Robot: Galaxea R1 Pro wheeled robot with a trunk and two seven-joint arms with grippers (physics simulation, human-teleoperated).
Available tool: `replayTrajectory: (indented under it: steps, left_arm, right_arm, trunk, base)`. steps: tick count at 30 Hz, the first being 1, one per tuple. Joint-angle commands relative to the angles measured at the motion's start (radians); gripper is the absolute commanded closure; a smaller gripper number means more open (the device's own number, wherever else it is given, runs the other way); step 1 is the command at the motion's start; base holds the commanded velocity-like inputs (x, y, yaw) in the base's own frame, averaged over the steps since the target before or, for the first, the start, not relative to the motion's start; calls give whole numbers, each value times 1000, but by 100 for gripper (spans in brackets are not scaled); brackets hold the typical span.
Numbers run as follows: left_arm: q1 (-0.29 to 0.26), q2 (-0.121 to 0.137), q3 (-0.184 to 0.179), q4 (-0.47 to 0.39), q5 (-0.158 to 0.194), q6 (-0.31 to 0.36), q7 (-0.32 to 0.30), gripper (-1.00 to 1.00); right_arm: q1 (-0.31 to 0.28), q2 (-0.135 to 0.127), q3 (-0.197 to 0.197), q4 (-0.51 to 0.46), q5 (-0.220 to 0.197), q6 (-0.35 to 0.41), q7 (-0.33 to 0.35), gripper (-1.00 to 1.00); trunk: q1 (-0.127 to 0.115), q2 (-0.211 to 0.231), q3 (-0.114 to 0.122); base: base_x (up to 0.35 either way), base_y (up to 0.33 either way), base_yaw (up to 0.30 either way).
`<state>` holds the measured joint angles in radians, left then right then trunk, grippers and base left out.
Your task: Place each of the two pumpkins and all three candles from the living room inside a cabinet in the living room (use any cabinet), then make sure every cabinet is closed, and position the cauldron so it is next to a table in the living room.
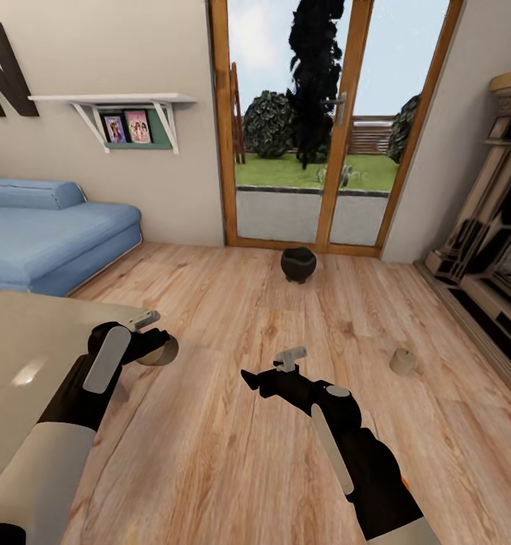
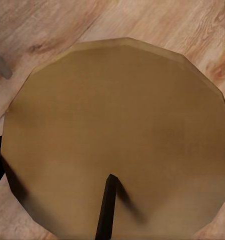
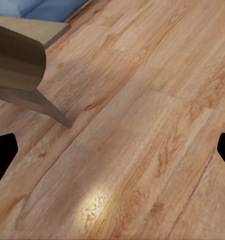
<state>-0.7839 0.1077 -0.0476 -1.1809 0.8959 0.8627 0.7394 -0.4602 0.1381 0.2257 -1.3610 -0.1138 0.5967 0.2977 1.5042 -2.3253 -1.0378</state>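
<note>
My left gripper [image 1: 153,337] is shut on a tan candle [image 1: 162,351], held just off the corner of the pale table [image 1: 28,356]. In the left wrist view the candle's flat top [image 2: 117,130] is very close, with its dark wick [image 2: 107,205]. A second candle [image 1: 402,361] stands on the floor at the right. The black cauldron [image 1: 298,263] sits on the floor in front of the glass door. My right gripper [image 1: 270,369] hangs open and empty over bare floor, jaws wide apart in its wrist view [image 3: 112,150]. The pumpkins and the cabinet are out of view.
A blue sofa [image 1: 51,242] stands at the left behind the table. A columned fireplace [image 1: 490,250] lines the right wall. The glass door [image 1: 323,129] with a wooden frame is straight ahead. Wood floor [image 1: 232,469] lies between these.
</note>
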Motion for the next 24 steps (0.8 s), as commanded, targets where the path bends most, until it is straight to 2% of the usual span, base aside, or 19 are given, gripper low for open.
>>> replayTrajectory:
  steps: [1,6,10,13,14,15,16,24]
  left_arm:
    - [0,0,0,0,-3,2,-2,100]
    - [0,0,0,0,-3,2,-2,100]
    - [2,0,-2,3,-4,1,-3,100]
    - [4,0,-1,51,-4,-1,-5,100]
    - [4,2,0,78,-4,-2,-8,100]
    - [4,5,1,106,-5,-3,-47,100]
    - [4,5,1,109,-6,-4,-59,100]
    - [4,6,0,112,-6,-4,-72,100]
  right_arm:
    - [0,0,0,0,0,0,0,-100]
    - [0,0,0,0,1,0,0,-100]
    - [0,0,0,0,0,0,0,-100]
    - [0,0,0,0,0,0,0,-100]
    - [0,0,0,0,0,0,0,-100]
    - [0,0,0,1,0,0,0,-100]
    - [0,0,0,1,-1,0,0,-100]
    - [0,0,0,1,0,0,0,-100]
  trunk:
    - [-4,7,3]
    - [-8,14,6]
    - [-8,14,6]
    - [-8,14,6]
    - [-8,14,6]
    - [-8,14,6]
    - [-8,14,6]
    - [-8,14,6]
  base:
    - [0,0,98]
    - [0,0,241]
    - [0,0,97]
    - [59,0,14]
    - [225,0,4]
    - [318,0,1]
    - [327,0,0]
    - [336,0,0]
